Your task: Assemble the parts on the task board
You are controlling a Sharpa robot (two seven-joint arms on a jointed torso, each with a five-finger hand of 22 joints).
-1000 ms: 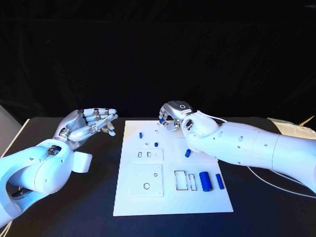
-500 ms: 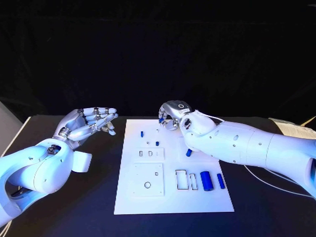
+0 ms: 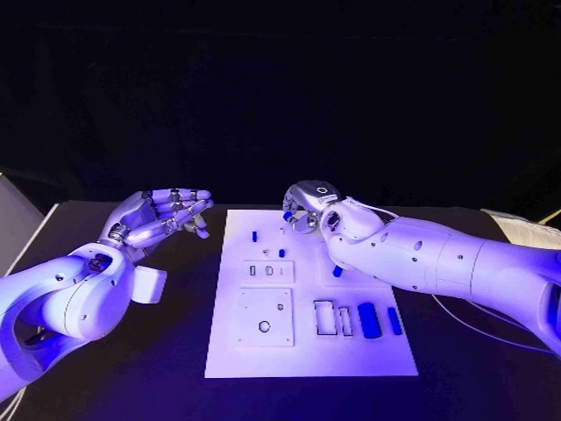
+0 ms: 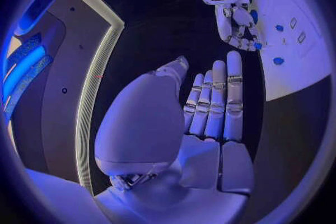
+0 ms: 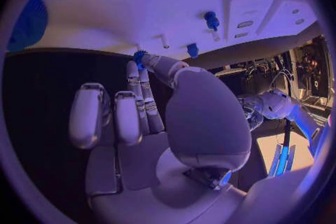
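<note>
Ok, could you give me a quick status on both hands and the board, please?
Left hand open, raised beside the task board. Right hand pinching a small blue part over the board's far edge. Nothing in the way.

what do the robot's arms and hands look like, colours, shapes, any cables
Both arms are smooth, rounded white shells with small dark screw dots. The left hand and right hand are silver, with segmented fingers and darker bands at the joints. The right hand's back carries a dark round patch with a small ring mark. A thin pale cable trails beside the right arm across the black table.
</note>
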